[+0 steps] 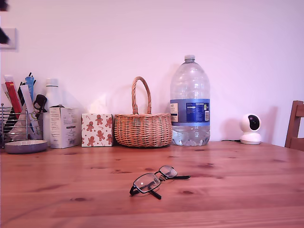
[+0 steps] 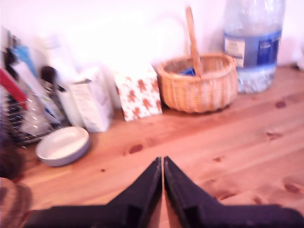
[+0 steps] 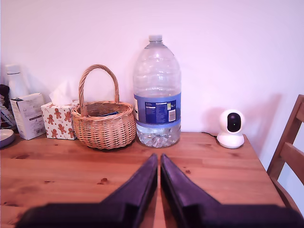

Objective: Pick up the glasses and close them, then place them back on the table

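The glasses (image 1: 155,180) lie on the table (image 1: 247,185) near its front middle in the exterior view, thin black frame, one arm stretched toward that view's right and the other folded under the lenses. Only dark gripper tips show at the upper left edge of the exterior view. My first gripper (image 2: 163,162) is shut with nothing between its dark fingers, hovering over bare wood and facing the back row of items. My second gripper (image 3: 158,159) is also shut and empty, pointing at the water bottle (image 3: 157,95). The glasses do not appear in either wrist view.
Along the wall in the exterior view stand a wire rack of utensils (image 1: 19,114), a grey dish (image 1: 25,146), a white carton (image 1: 64,126), a gingerbread tissue box (image 1: 97,129), a wicker basket (image 1: 142,128), the water bottle (image 1: 190,102) and a small white camera (image 1: 250,128). A wooden chair (image 1: 295,126) stands at that view's right.
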### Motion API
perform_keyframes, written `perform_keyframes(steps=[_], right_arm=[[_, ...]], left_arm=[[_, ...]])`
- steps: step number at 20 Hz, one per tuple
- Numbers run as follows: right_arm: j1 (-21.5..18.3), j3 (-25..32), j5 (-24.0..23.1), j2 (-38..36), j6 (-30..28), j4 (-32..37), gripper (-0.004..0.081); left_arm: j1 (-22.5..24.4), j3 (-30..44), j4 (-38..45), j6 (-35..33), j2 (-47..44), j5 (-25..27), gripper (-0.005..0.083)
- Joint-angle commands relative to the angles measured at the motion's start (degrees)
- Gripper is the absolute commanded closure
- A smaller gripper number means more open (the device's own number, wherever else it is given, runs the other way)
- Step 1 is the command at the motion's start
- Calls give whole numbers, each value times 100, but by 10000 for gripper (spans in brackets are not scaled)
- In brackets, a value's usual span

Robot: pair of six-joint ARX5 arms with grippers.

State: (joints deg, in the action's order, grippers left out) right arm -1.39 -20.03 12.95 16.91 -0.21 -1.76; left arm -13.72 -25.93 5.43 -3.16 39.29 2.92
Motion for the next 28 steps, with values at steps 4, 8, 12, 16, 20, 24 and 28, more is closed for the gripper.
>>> perform_keyframes(steps=[4, 8, 12, 16, 20, 24, 28], right_arm=[[70, 13, -2, -168, 15, -437, 783], [229, 17, -107, -337, -105, -756, 783], [422, 317, -367, -662, -103, -774, 783], [566, 782, -437, -1123, -26, -802, 783], [577, 752, -444, -1300, 131, -986, 783], [577, 752, -442, -1300, 131, -1641, 783], [577, 752, -442, -1300, 129, -2509, 783]], left_arm=[[9, 800, 48, 173, -942, 122, 793], [-74, 1250, -79, 321, -1652, 125, 793], [-173, 1351, -496, 319, -2096, 138, 793], [-186, 1351, -566, 319, -2358, 138, 793], [-184, 1349, -966, 321, -2435, 101, 792], [-184, 1349, -1585, 319, -2435, 98, 792], [-184, 1349, -2127, 319, -2435, 98, 792]])
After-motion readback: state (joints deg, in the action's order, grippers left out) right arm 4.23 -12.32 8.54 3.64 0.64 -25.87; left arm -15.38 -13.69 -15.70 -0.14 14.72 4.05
